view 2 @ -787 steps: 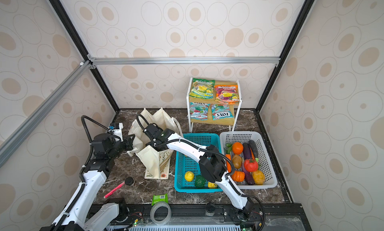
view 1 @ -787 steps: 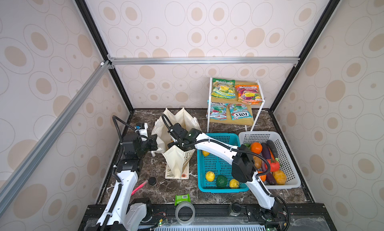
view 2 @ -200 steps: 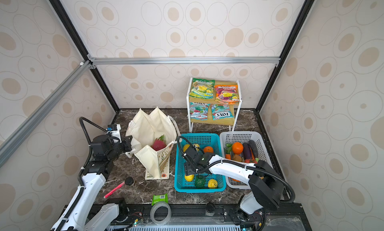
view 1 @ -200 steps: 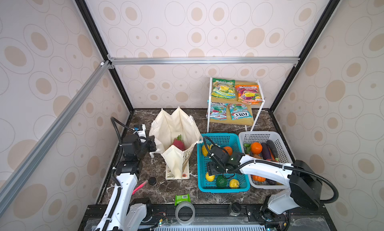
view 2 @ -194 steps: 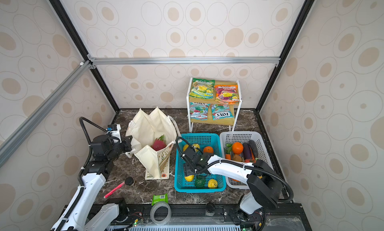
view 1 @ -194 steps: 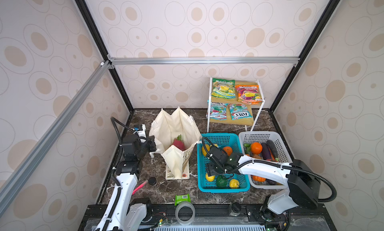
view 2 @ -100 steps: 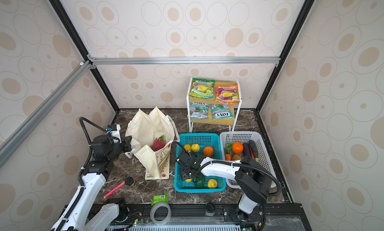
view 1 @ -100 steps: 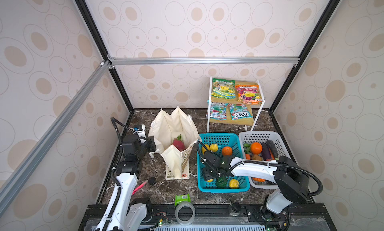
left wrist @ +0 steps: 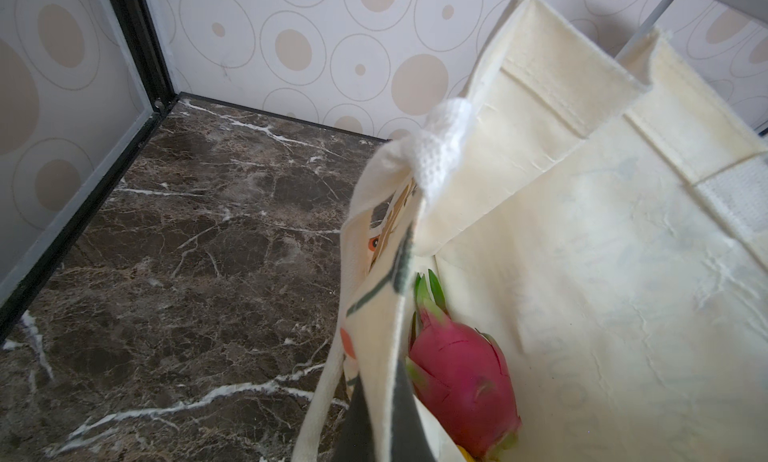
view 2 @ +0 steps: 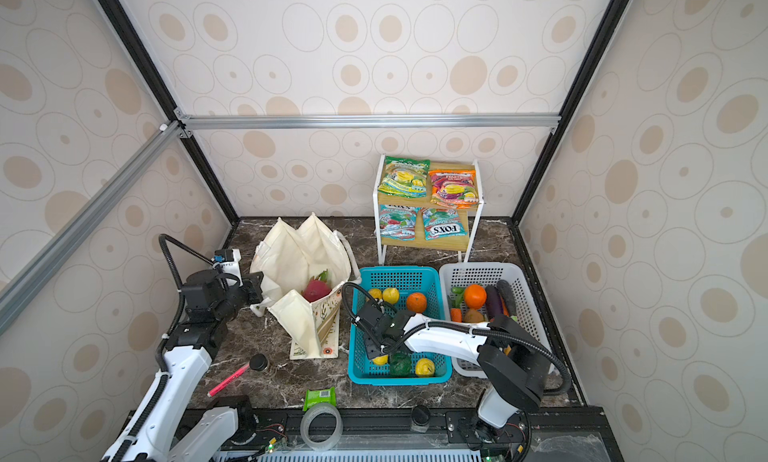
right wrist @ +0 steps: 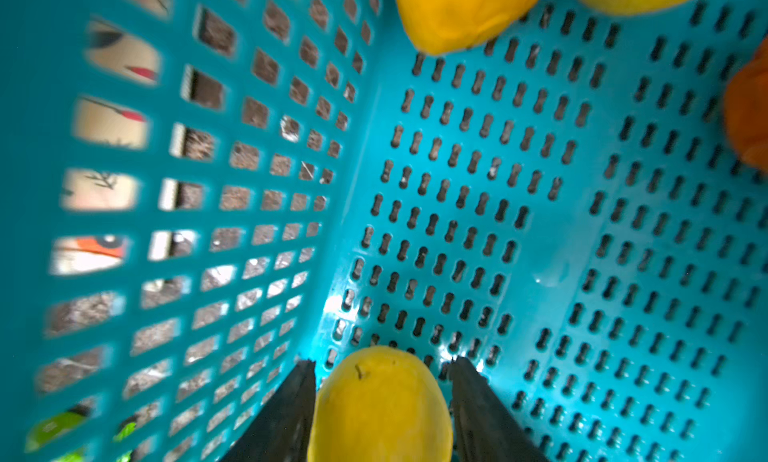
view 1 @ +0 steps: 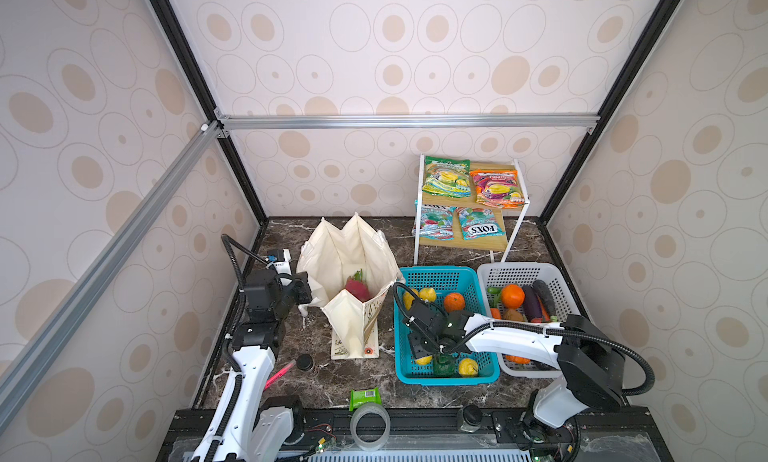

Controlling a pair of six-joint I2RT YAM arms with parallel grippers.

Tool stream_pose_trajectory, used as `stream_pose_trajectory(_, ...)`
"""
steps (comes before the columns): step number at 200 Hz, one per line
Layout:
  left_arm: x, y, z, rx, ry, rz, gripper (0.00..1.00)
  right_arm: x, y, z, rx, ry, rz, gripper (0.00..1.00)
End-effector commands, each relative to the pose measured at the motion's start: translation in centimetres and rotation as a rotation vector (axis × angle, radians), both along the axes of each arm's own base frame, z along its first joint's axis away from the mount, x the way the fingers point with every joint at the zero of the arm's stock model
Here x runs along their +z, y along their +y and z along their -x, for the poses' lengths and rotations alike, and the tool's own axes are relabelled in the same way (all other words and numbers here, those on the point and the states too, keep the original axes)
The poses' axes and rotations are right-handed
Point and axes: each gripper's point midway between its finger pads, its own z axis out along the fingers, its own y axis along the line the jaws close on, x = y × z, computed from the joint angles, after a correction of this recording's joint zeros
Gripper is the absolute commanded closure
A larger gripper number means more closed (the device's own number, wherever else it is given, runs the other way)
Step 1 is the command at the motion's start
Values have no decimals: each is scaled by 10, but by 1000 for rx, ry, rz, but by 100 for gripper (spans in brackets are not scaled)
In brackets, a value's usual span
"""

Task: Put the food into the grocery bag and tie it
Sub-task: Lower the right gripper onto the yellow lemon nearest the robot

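Observation:
The cream grocery bag (view 1: pixel 345 252) (view 2: pixel 299 248) stands open at the left, with a pink dragon fruit (view 1: pixel 355 287) (left wrist: pixel 461 377) inside. My left gripper (view 1: pixel 305 291) (left wrist: pixel 382 439) is shut on the bag's left rim. My right gripper (view 1: pixel 419 352) (right wrist: pixel 380 362) is down in the blue basket (view 1: pixel 440 273), at its near left corner. Its fingers are part open on both sides of a yellow lemon (right wrist: pixel 380 406) (view 2: pixel 380 359) that lies on the basket floor. More lemons (view 1: pixel 428 293) and an orange (view 1: pixel 454 302) lie at the basket's far end. Snack packets (view 1: pixel 446 177) rest on the rack.
A white basket (view 1: pixel 519 268) of vegetables stands right of the blue one. The wooden rack (view 1: pixel 461 239) is behind both. A tape roll (view 1: pixel 370 424), a green packet (view 1: pixel 365 397), a pink marker (view 1: pixel 280 372) and a black cap (view 1: pixel 305 362) lie near the front edge.
The right gripper left the bag, where the dragon fruit now lies, and came to the basket's near left corner. Its jaws narrowed around the lemon. The left arm held still.

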Motion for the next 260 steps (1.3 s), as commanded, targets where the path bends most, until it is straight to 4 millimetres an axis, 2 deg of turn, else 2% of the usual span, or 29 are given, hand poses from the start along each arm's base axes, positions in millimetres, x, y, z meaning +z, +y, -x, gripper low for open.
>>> stream_pose_trajectory(1, 13, 3, 0, 6, -40, -27, 100, 15, -4, -2, 42, -19, 39, 40)
stream_pose_trajectory(8, 13, 3, 0, 6, -41, -28, 100, 16, -6, -2, 45, -14, 49, 37)
stream_pose_trajectory(47, 16, 3, 1, 4, -48, -27, 100, 15, -17, 7, 55, 16, 95, 35)
stream_pose_trajectory(69, 16, 3, 1, 5, -48, -28, 100, 15, -16, 16, 86, 17, 106, 33)
stream_pose_trajectory(122, 15, 4, 1, 10, -46, -30, 100, -1, -11, 21, 98, 43, 107, 30)
stream_pose_trajectory(167, 14, 4, 1, 13, -40, -32, 100, -15, -8, 30, 100, 79, 58, 22)
stream_pose_trajectory(223, 14, 7, 1, 27, -42, -41, 100, -30, -8, 30, 79, 86, 60, 30)
stream_pose_trajectory(260, 14, 8, 1, 30, -41, -42, 100, -18, -11, 21, 58, 39, 73, 38)
